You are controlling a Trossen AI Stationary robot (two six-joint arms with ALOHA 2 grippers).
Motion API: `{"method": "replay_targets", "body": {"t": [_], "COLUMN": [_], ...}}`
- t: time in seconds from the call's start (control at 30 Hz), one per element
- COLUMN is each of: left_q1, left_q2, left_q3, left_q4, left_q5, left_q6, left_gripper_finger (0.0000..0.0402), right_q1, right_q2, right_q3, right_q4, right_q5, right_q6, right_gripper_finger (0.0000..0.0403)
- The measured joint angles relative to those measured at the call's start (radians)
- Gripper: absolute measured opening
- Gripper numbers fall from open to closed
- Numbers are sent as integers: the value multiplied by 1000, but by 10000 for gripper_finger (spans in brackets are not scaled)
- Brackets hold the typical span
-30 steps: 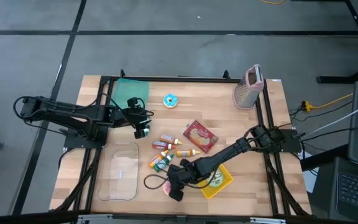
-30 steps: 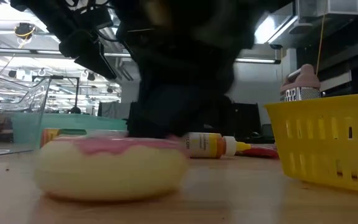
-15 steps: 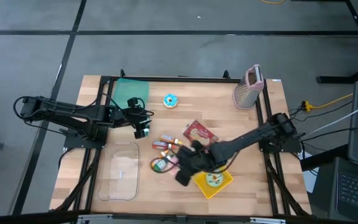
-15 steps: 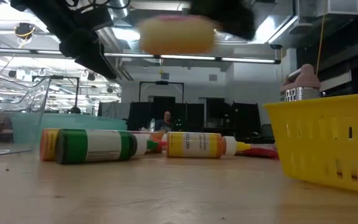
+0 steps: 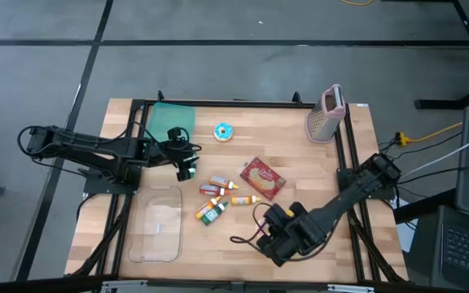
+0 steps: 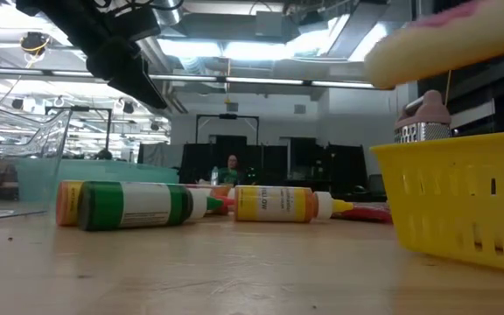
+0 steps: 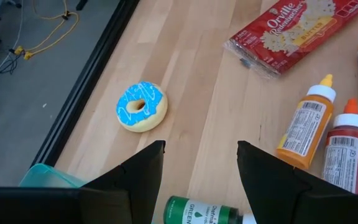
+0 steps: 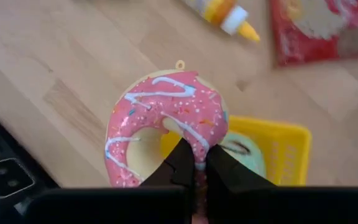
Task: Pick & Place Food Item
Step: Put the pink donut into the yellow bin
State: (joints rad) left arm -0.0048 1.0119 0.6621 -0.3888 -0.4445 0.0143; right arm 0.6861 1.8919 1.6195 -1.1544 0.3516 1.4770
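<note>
A pink-frosted donut hangs in the air with my right gripper shut on it. Below it stands a yellow basket that holds a pale green donut. In the low view the pink donut floats above the basket. In the high view my right gripper stands near the table's front edge, right of centre, and covers the basket. My left gripper waits open at the middle left, short of a blue donut. My right gripper pinches the donut's ring between its two fingers, on the side nearest the wrist. One finger sits at the edge of the hole, the other on the outer rim. The fingers point steeply down. The donut is lifted clear and tilted.
Several sauce bottles lie mid-table beside a red popcorn bag. A clear tub lies at the front left and a teal tub at the back left. A pink-topped grater stands at the back right.
My right gripper has lifted the pink donut off the table near the front edge. It has carried the donut up and toward the table's right edge, over the yellow basket, and the wrist has rolled and tipped more steeply downward.
</note>
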Motion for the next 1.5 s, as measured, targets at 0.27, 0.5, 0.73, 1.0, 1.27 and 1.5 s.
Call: {"method": "replay_targets", "body": {"t": [0.27, 0.5, 0.73, 1.0, 1.27, 1.5], "left_q1": [0, 0, 0, 0, 0, 0], "left_q2": [0, 0, 0, 0, 0, 0], "left_q3": [0, 0, 0, 0, 0, 0], "left_q4": [3, 4, 4, 4, 4, 4], "left_q5": [30, 51, 56, 58, 58, 70], "left_q6": [0, 0, -9, -19, -27, -27], "left_gripper_finger": [200, 200, 200, 200, 200, 200], "right_q1": [63, 93, 95, 96, 96, 96], "right_q2": [0, 0, 1, 1, 0, -2], "right_q3": [-75, -176, -273, -358, -399, -335], "right_q4": [3, 61, 191, 278, 330, 251], "right_q5": [0, 0, 22, 26, 40, 39], "right_q6": [171, 243, 243, 244, 257, 219], "right_gripper_finger": [11, 11, 11, 11, 15, 137]}}
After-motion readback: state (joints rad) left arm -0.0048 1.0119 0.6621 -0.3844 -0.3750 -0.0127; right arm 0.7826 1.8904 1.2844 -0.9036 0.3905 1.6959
